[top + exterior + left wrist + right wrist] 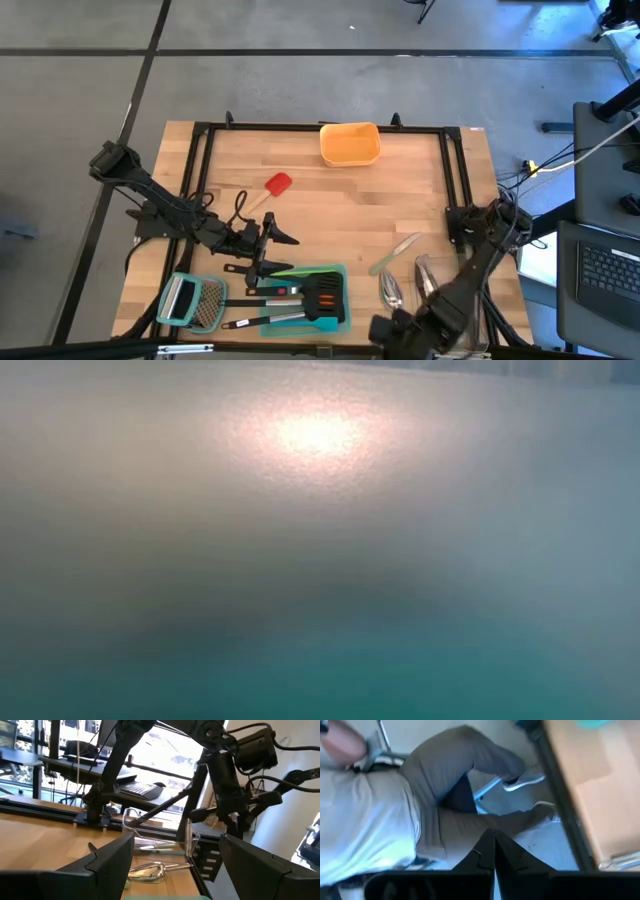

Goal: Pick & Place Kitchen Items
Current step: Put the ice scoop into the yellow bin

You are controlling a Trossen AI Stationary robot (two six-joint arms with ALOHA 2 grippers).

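High view shows the left gripper [268,243] spread wide just at 12 o'clock of the teal tray [340,275] holding stiff, light, black-and-orange turners [322,295], best pinched mid-handle, while the right gripper [493,851], pressed together, waits off-table.

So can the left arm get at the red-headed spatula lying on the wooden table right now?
Probably yes. The left gripper is open and empty, and the red-headed spatula lies alone on bare table just beyond it, with nothing between them.
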